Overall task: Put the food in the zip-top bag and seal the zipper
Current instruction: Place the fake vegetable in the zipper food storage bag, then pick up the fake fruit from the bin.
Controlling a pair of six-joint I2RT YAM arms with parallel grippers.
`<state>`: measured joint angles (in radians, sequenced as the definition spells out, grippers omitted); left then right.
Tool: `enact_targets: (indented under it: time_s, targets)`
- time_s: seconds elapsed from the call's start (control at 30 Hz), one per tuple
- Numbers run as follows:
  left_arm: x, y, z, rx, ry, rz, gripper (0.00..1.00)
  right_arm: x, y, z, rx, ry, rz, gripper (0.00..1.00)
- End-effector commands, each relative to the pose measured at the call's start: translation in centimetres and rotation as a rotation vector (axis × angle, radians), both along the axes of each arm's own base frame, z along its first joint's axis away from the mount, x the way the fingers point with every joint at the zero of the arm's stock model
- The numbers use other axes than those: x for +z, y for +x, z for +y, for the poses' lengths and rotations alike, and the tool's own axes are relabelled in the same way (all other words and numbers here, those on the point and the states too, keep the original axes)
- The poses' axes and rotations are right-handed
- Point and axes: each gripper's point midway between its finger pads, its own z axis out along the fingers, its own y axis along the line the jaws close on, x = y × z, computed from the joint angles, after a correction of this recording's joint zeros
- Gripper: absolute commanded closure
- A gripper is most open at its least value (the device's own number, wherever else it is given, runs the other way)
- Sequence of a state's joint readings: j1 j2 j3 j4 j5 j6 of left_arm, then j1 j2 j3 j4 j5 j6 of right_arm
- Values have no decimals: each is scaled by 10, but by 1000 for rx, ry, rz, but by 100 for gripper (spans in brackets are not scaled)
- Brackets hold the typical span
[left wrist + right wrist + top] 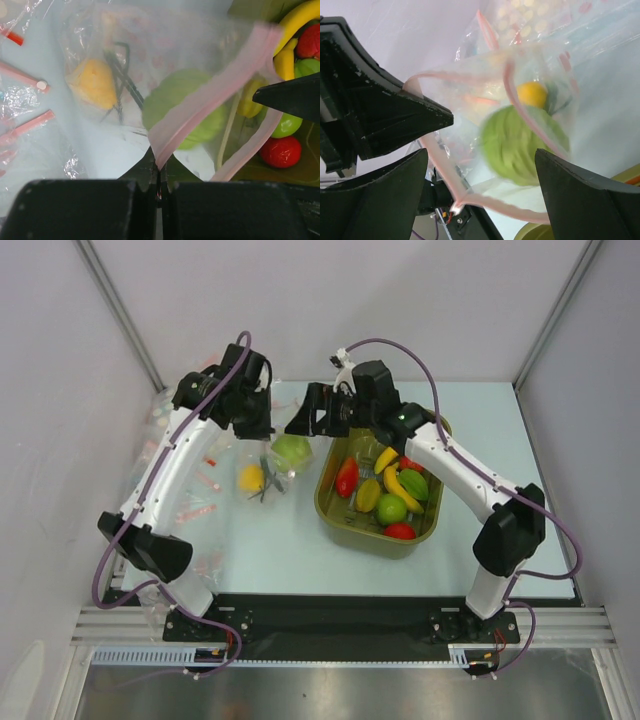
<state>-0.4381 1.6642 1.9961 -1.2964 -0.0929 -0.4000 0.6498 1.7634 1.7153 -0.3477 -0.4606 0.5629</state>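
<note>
The zip-top bag (268,480) is laid on the table (280,550) just left of the olive-green tub (335,512), with its mouth lifted and turned toward the tub. The zipper (210,95), a thin pink strip, is pinched at one spot by the left gripper (159,172), whose jaws are pressed together on it with no gap seen. The right gripper (481,165) is held at the bag's mouth, by the tub's far left corner, with its fingers spread wide and nothing clamped between them. A green cabbage (512,142), blurred, is seen in the open mouth between those fingers. A yellow lemon (92,82) is lodged deeper in the bag, farther from the tub. Inside the tub are found yellow bananas (400,485), a green apple (391,508) and a red tomato (400,531). No lettering can be read on the bag. Pale dots are printed on a dotted bag (535,15) behind it.
</note>
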Motion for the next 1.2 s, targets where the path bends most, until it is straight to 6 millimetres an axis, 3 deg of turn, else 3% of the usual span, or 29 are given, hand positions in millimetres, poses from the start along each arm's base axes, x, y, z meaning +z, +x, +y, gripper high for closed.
enact_targets:
  time_s: [0.0,0.07,0.2,0.33,0.43,0.63,0.77,1.03,1.17]
  targets:
    - [29,5,0,12,-69,-72,99,56,-3,-12,-25,49,-145,7]
    - [29,7,2,19,-73,-74,99,64,0,-24,-59,51,-165,9]
    - [33,12,7,28,-74,-83,99,53,27,-67,-218,3,-140,13]
    - [35,15,9,33,-71,-89,99,12,53,-137,-397,-72,17,18]
    - [34,16,8,31,-77,-88,99,-18,47,-155,-407,-122,89,24]
    - [30,18,2,13,-95,-76,99,-95,22,-147,-317,-231,250,25]
    - [24,15,1,9,-98,-56,99,-133,14,-139,-284,-331,319,23]
    - [15,3,5,13,-103,-49,99,-195,4,-117,-232,-420,432,20]
    - [15,-5,1,-6,-126,-37,99,-215,13,-114,-281,-410,462,19]
